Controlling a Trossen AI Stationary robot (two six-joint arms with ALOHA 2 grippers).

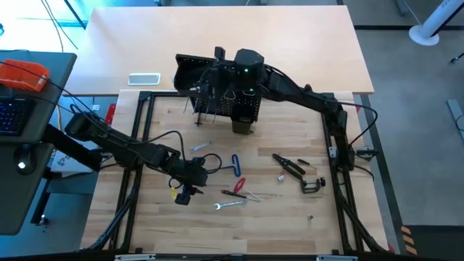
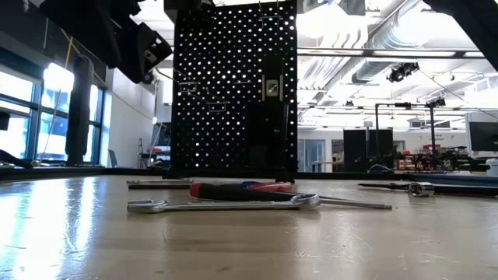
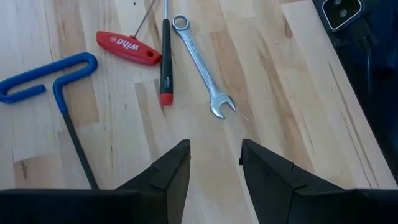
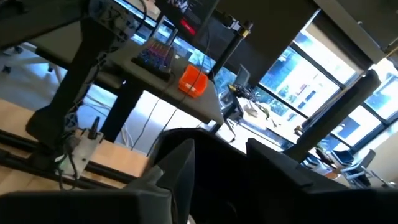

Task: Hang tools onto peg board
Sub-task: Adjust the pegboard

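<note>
Left gripper (image 1: 187,190) hovers low over the table's near-left, jaws parted with a clear gap, nothing between them. In its wrist view the loose tools lie just ahead of the fingertips: wrench (image 3: 200,63) nearest, long axis slanting away from the jaw gap, open end toward the gripper; red-tipped driver (image 3: 165,56) beside it, roughly in line with the reach; red T-handle (image 3: 129,46) and blue T hex key (image 3: 43,79) off to one side. Left arm is clearly the nearer one to this cluster. Right gripper (image 1: 243,119) is up at the peg board (image 1: 217,90), far centre; fingers apart in its own view, no tool visible between them. Pliers (image 1: 288,165) and C-clamp (image 1: 312,184) lie nearer the right arm.
</note>
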